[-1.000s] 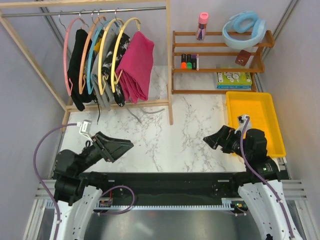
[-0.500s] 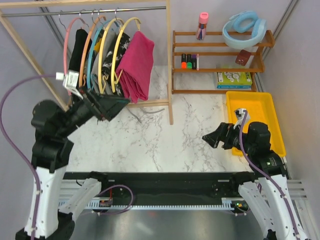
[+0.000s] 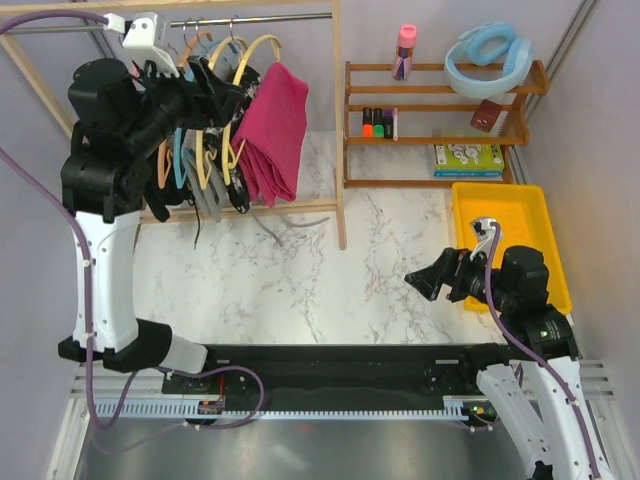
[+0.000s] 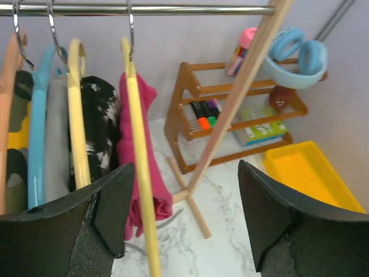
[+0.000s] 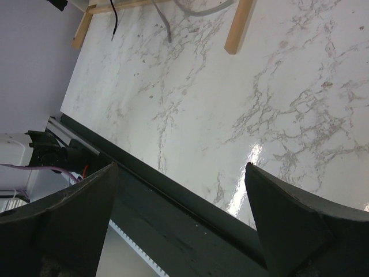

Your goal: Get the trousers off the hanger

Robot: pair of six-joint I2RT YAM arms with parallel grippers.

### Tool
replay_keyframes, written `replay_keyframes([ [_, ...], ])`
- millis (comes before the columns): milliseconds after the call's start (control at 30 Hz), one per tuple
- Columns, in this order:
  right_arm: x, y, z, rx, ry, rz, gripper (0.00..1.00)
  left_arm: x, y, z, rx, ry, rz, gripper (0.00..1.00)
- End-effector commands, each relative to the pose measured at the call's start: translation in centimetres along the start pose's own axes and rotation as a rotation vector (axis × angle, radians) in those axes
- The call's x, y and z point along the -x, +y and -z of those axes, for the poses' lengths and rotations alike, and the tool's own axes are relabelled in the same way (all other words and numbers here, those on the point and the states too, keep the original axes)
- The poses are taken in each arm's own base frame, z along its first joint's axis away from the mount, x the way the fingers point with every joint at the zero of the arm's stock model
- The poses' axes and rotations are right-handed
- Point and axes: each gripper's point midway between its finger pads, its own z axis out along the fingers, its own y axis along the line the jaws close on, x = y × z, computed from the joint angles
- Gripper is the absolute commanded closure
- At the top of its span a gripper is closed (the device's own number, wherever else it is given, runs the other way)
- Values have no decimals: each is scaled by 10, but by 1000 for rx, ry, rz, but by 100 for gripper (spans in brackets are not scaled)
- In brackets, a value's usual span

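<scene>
Black-and-white mottled garment (image 4: 104, 133) just beside the trousers (image 3: 275, 125) on the hanger (image 4: 138, 156)

A wooden garment rack (image 3: 338, 120) is standing at the back left of the white marbled desk (image 3: 300, 280), its metal rail (image 3: 270, 18) carrying several hangers. An orange hanger (image 4: 7, 86), a blue hanger (image 4: 38, 127) with a grey garment (image 4: 55, 138), and a second yellow hanger (image 4: 78, 115) with a black-and-white mottled garment (image 4: 104, 127) are hanging side by side. To the right, a wooden shelf (image 3: 440, 68) is holding a pink bottle (image 3: 405, 50), a pale blue ring-shaped thing (image 3: 488, 55), coloured markers (image 3: 378, 123), a small brown object (image 3: 487, 114) and a flat book (image 3: 467, 158). A yellow tray (image 3: 510, 215) is sitting just in front of the shelf.
</scene>
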Motion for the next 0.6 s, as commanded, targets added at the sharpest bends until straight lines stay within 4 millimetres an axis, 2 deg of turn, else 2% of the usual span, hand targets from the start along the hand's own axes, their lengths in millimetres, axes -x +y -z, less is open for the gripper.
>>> replay_keyframes([
  [0, 13, 18, 10, 46, -42, 41, 2, -13, 37, -18, 131, 68, -162, 25],
  [67, 13, 17, 10, 45, -43, 35, 2, -17, 43, -25, 147, 82, -168, 27],
  [267, 12, 19, 11, 51, -47, 17, 2, -18, 41, -38, 123, 76, -161, 29],
  [567, 16, 27, 18, 66, -70, 11, 2, -45, 61, -68, 175, 136, -160, 36],
])
